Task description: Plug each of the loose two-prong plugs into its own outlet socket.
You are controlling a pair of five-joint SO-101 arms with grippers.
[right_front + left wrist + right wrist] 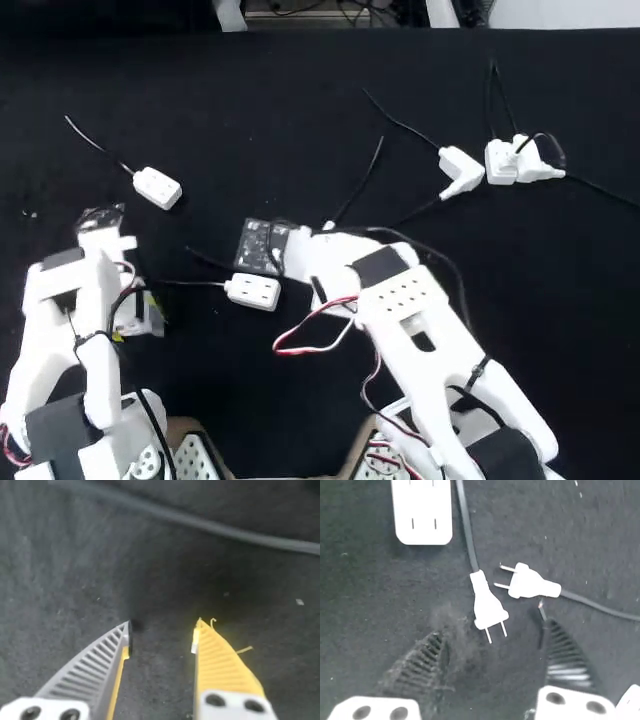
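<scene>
Black cloth covered the bench (300, 90), so the white parts stood out well.

Right pincer (494, 632): jaws wide apart, holding nothing, poised low over two loose two-prong plugs. The nearer plug (487, 607) lay flat just ahead of the gap between the fingers, prongs toward the pincer. Its cord ran off past a white outlet socket (422, 512) whose slots faced up. The second plug (530, 582) lay just beside the first, apart from it as far as I could see, with its cord trailing the other way.

My reading: the jaws were spread to straddle the nearer plug's body for a pick. Its prongs pointed away from the socket, so it would need turning round before insertion.

Left pincer (161, 627): also open and empty, tips close above bare cloth, a dark cable (200, 522) crossing beyond. Probably parked clear of the right arm's work.

From above, a far-left socket (157, 187) with its cord sat well apart from the rest. A near socket (252, 291), probably the one the wrist saw, lay just beside the right arm (400, 300). A white cluster (495, 162) of plug-and-socket pieces lay at the far right; I could not tell whether those were mated. Neither loose plug was in a socket yet.
</scene>
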